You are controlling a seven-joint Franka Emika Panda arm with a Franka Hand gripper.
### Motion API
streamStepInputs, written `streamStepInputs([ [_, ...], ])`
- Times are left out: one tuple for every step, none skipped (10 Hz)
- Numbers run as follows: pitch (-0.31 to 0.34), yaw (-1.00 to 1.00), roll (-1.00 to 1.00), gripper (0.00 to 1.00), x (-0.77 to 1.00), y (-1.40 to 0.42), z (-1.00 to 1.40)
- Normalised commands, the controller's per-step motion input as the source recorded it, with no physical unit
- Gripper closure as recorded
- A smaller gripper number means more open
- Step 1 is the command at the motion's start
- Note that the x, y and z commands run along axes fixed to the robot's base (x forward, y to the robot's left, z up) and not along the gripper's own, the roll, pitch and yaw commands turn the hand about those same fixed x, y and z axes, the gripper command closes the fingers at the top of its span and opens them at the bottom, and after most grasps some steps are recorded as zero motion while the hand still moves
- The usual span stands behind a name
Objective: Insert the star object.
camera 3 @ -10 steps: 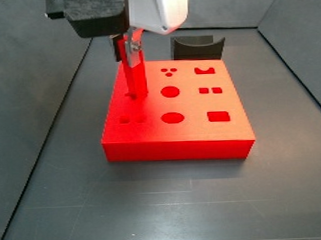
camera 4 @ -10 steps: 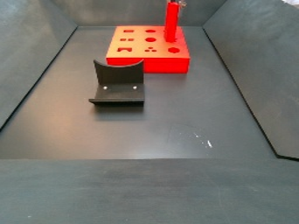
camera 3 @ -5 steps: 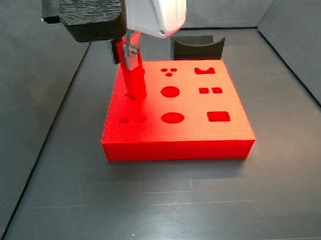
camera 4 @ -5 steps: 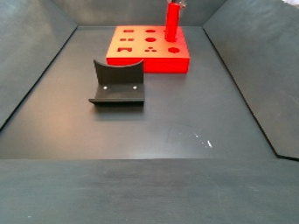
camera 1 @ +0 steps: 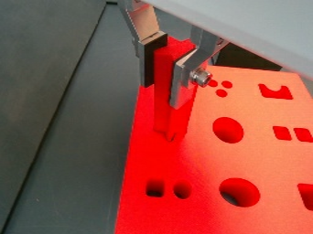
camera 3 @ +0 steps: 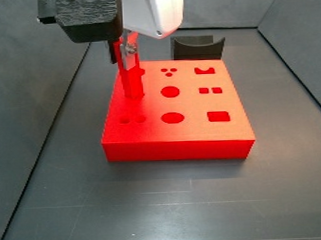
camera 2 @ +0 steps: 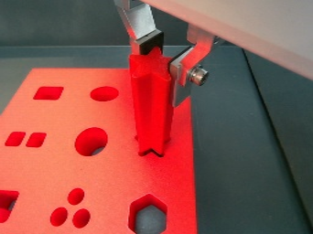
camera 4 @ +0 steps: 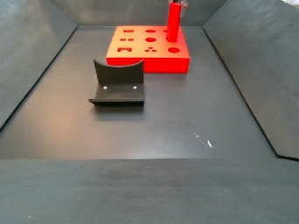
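While the gripper (camera 2: 163, 57) clamps it, the star object (camera 2: 150, 105) stands upright on the red block (camera 2: 73, 169).

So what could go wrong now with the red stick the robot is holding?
The gripper holds the star object upright, its lower end at the red block. If the star points do not line up with the hole, it may jam. Pushing down then could make it slip between the fingers or tilt.

no text, label, brand, number or sign can be read on anything here; the gripper (camera 2: 166, 57) above the block carries no marking
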Motion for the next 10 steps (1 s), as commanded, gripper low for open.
streamStepInputs([
  [0.286,0.08,0.16,1.0,0.07,0.0,0.0],
  [0.264,0.16,0.12,1.0,0.1,0.0,-0.03],
  [0.176,0.08,0.0,1.0,0.16,0.0,0.0],
  [0.1,0.05,0.0,1.0,0.08,0.0,0.0],
  [0.044,0.03,0.0,1.0,0.12,0.0,-0.01],
  [0.024,0.01,0.0,1.0,0.03,0.0,-0.08],
  [0.006,0.0,0.0,1.0,0.0,0.0,-0.12],
  [0.003,0.02,-0.01,1.0,0.09,-0.06,-0.13],
  [0.009,0.01,0.0,1.0,0.03,-0.03,-0.17],
  [0.0,0.03,-0.02,1.0,0.11,-0.07,-0.17],
])
